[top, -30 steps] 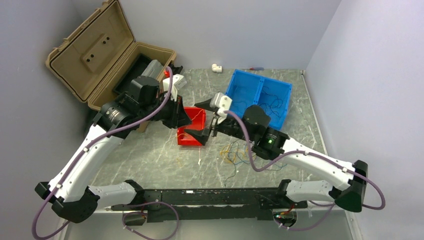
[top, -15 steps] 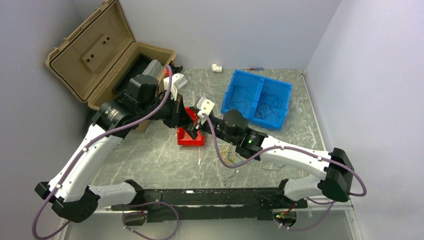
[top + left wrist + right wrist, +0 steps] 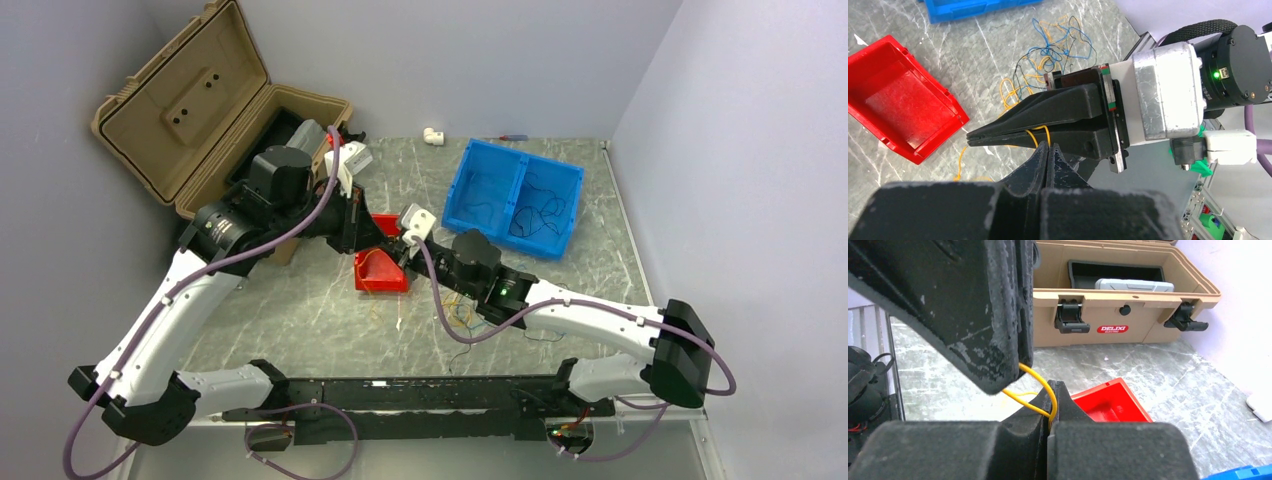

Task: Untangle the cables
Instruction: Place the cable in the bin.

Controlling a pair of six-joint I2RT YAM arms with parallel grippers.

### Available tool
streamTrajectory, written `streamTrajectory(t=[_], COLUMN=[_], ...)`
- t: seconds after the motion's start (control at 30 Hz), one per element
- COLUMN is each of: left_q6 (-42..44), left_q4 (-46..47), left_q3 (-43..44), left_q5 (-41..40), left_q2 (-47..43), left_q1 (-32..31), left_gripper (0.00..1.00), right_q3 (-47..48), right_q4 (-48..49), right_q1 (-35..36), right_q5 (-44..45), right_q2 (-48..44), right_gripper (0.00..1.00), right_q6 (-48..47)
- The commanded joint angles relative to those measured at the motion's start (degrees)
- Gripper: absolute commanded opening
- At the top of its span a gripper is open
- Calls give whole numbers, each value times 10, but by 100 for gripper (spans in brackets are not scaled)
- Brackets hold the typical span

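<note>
Right fingers (image 3: 1045, 412) just snapped shut on yellow cable (image 3: 1047, 382) that left fingers (image 3: 1043, 162) also pinch; probably ready to pull it from tangle (image 3: 1048, 55) on bench (image 3: 908, 20).

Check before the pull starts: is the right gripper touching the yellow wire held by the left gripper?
Touching. The right wrist view shows the yellow wire pinched in the shut right gripper, with no gap.

The grey marbled table (image 3: 300, 300) carries a red bin (image 3: 380, 287), a blue bin (image 3: 488, 190), a tan case (image 3: 185, 100) and loose cables (image 3: 462, 308).
</note>
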Motion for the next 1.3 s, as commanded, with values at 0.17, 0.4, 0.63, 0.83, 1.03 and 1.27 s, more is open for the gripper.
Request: streamTrajectory(t=[0.17,0.4,0.63,0.83,1.03,1.27], left_q6=[-12,-23,-32,-32,-34,-33], left_q4=[24,49,66,66,67,73], left_q3=[0,-22,-28,-27,-28,-40], left_q5=[-5,-1,23,24,20,12], left_q2=[-25,-33,-39,-41,-44,-47], left_q1=[8,20,24,26,27,33], left_gripper=[0,0,0,0,0,0], right_q3=[-28,-52,-71,-87,-102,-111], right_q4=[26,23,37,60,81,100], right_q1=[-4,-3,-11,-27,-41,-51], right_q5=[-20,-26,-29,-47,-58,-69], right_q2=[-54,-65,-59,-42,-24,-30], right_gripper=[0,3,9,12,11,0], right_q6=[39,66,83,113,138,162])
